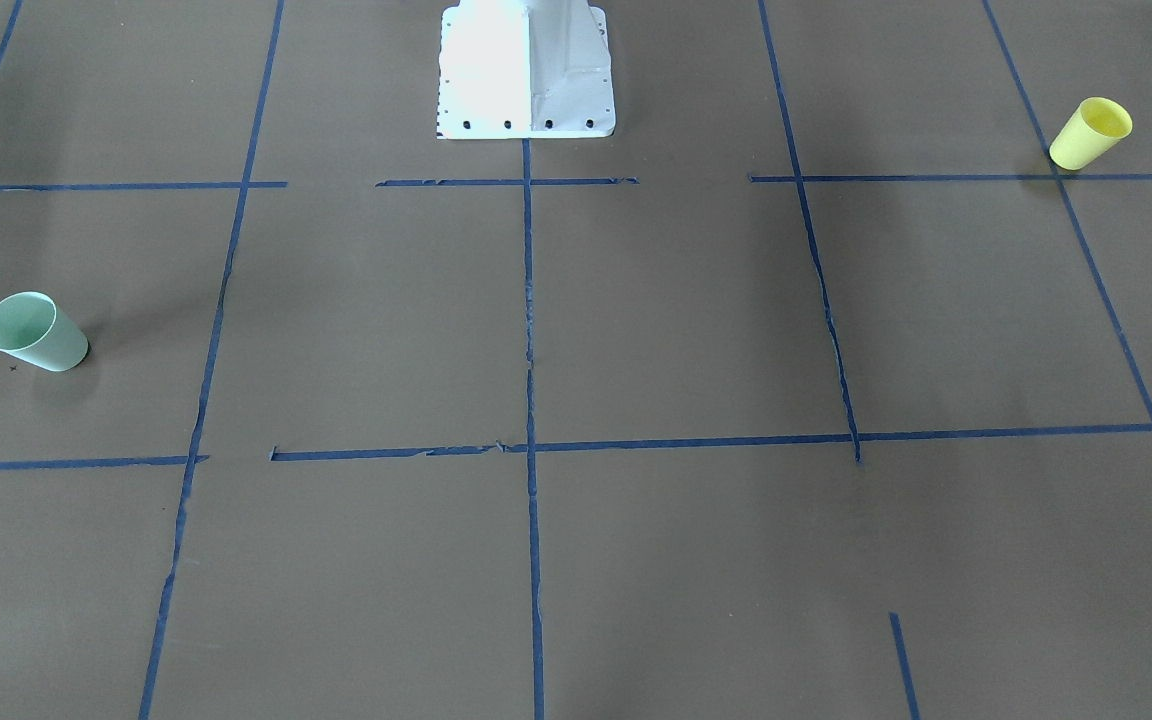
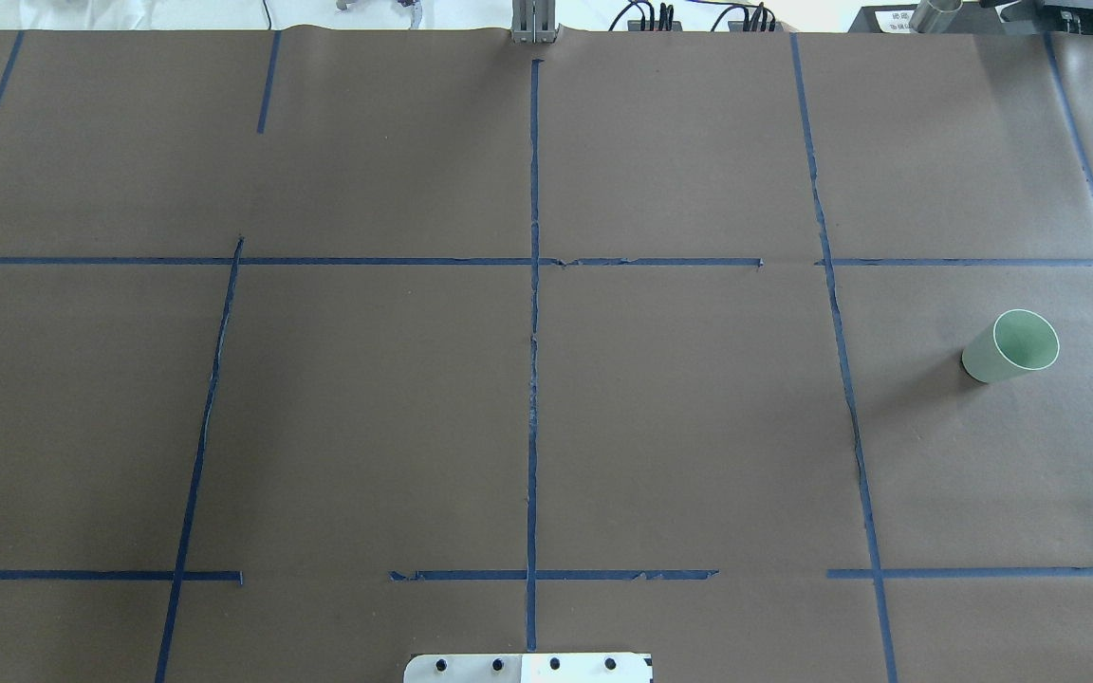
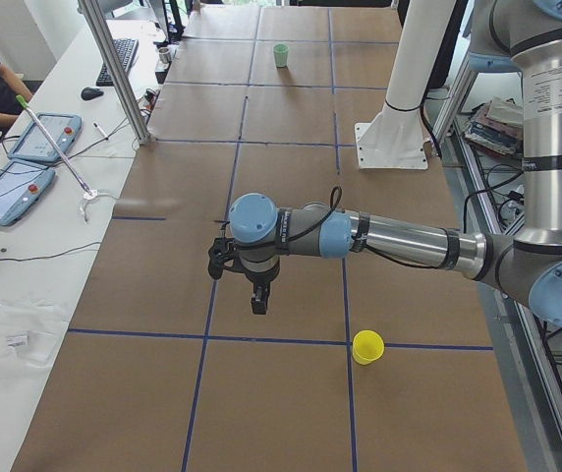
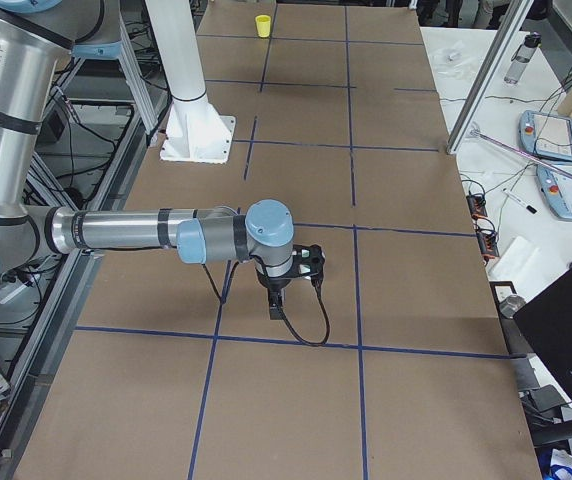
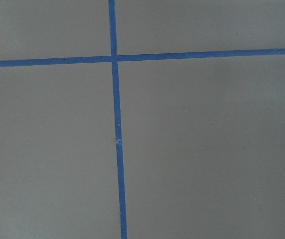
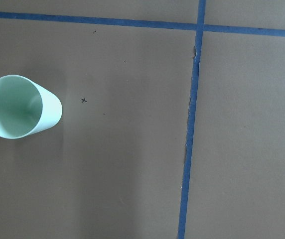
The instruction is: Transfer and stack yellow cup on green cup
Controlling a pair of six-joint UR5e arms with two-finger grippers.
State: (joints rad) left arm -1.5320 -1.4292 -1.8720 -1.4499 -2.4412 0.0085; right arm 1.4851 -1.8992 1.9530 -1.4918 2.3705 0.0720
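My left gripper (image 3: 258, 295) and right gripper (image 4: 276, 305) hang over the table (image 1: 636, 330); I cannot tell if either is spread. In the front-facing view, the yellow cup (image 1: 1091, 133) stands at two o'clock and the green cup (image 1: 34, 332) at nine, well apart.

The front-facing camera looks steeply down on the table (image 1: 636, 330) from across it, the robot base (image 1: 526, 70) at its top edge; the overhead camera faces the opposite way from behind that base; both take in the green cup (image 1: 36, 332); the side cameras stand high at opposite ends, looking along the table, one close over the left arm (image 3: 399, 241), the other over the right arm (image 4: 136, 230), both catching the yellow cup (image 3: 366, 346); the wrist cameras point straight down from close by, the right on the green cup, the left on blue tape (image 5: 116, 124), seemingly a crossing beneath that arm.
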